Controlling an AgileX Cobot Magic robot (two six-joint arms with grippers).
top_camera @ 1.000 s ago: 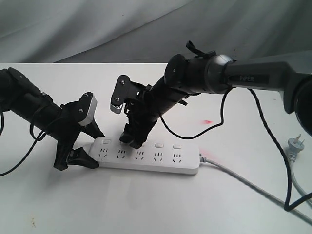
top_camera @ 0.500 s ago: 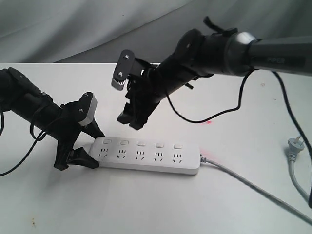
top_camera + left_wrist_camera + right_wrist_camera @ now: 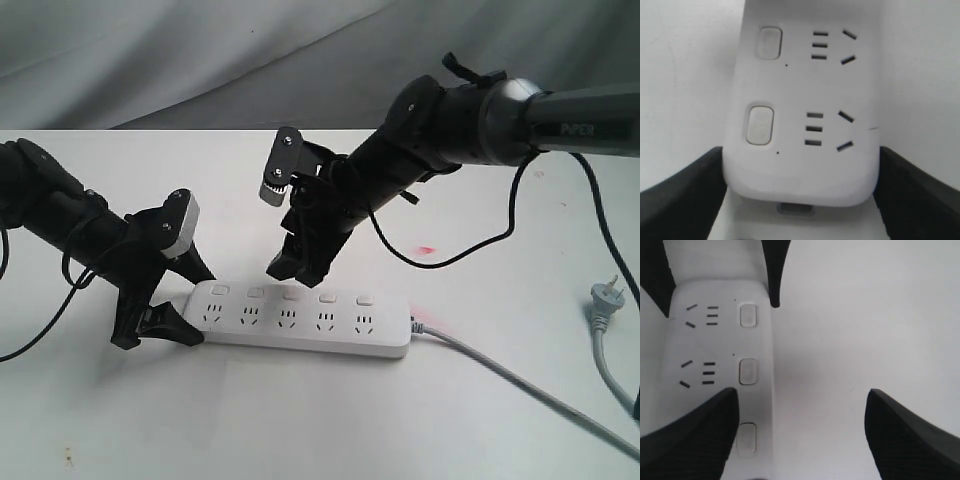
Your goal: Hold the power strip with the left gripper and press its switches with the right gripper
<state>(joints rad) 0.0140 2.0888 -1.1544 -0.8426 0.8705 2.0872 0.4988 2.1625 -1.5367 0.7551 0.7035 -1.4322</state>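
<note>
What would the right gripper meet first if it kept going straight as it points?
Likely the power strip, near its second switch or third switch from the held end; depth is unclear.

Exterior: set in front of the table (image 3: 300, 430), raised, looking down and across to its far edge; takes in the whole power strip (image 3: 300, 325). Left wrist: pressed close to the strip's rounded end, looking along it. Right wrist: higher, facing down at a slant; shares the end two switches (image 3: 748, 315) with the left wrist.
</note>
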